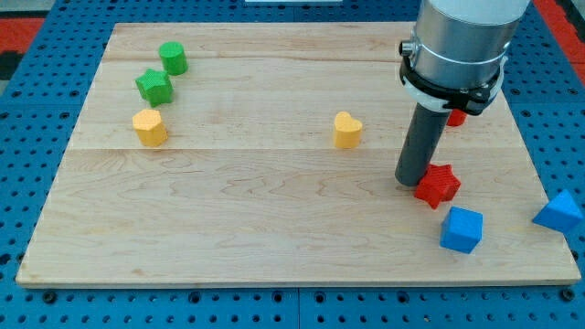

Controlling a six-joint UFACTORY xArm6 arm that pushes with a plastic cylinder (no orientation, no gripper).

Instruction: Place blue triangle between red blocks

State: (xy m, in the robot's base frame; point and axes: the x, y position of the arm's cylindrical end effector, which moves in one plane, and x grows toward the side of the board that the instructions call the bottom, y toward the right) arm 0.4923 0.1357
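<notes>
Camera view, blue triangle [559, 212] at right edge, seemingly partly off board [274, 210], my tip [410, 180] touching red star [437, 185]

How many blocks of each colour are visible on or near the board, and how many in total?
Green: 2, a cylinder and a star.
Yellow: 2, one at the view's left, a heart near the middle.
Red: 2, a star beside my tip, another mostly hidden behind the arm.
Blue: 2, a cube and a triangle.
Total: 8
</notes>
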